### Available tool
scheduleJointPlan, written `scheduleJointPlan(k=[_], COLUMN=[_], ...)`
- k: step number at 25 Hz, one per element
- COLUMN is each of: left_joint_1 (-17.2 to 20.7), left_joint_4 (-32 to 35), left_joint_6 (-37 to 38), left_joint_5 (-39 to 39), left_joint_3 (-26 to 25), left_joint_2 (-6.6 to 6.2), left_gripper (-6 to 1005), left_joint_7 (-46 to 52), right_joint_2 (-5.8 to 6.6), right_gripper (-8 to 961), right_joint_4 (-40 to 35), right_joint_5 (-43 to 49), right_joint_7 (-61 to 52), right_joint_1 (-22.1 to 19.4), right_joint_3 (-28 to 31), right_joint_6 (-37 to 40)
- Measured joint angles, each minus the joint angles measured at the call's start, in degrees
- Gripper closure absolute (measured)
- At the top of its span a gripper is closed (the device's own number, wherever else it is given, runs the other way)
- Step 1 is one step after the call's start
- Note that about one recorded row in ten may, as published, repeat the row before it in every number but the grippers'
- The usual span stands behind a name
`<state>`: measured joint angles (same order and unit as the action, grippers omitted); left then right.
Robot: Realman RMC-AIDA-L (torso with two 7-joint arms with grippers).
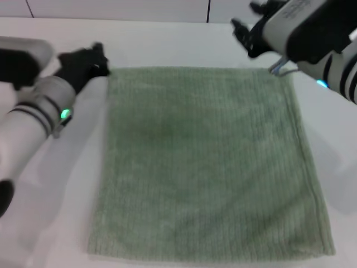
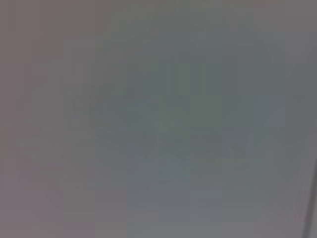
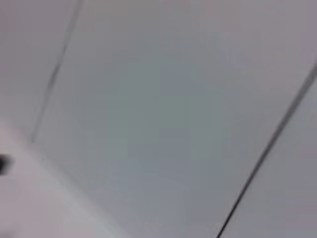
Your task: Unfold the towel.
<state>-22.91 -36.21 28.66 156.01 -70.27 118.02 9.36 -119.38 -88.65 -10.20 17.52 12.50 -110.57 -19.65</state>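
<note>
Left hand (image 1: 92,60) and right hand (image 1: 251,33) flank the towel (image 1: 206,162); grips too blurred to tell.

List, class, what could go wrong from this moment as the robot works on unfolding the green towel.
1. The left gripper sits right at the towel's far left corner; pulling away could snag and drag that corner, rumpling the flat cloth.
2. The right gripper hovers beyond the far right corner; dropping low could catch that edge.
3. Both wrist views show only blank surfaces, so the head view alone must guide any move.
</note>
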Motion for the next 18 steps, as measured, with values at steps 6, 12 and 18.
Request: scheduleJointPlan(k=[6,12,18], left_joint_1=[5.56,4.57,3.73], left_joint_4=[6.57,14.80,16.53], left_joint_6=[28.18,40.12,40.43], left_joint_5=[-0.41,-0.20,-0.08], left_joint_3=[-0.29,0.15,0.17], left_joint_2=[0.53,0.44,0.43], left_gripper=[993,944,911], left_joint_7=[0.38,3.73,5.17], right_joint_2=[-0.19,0.10,0.56], right_gripper=[561,560,559], right_joint_4=[20.96,45.96,51.40], right_joint_5=[-0.18,-6.34,-7.41], right_joint_7=[-5.31,-11.90,-15.17], right_joint_1=[-1.66,2.81,4.14], right_joint_3=[-0.82,-3.67,-2.82], right_joint_6=[40.51,78.31,85.11])
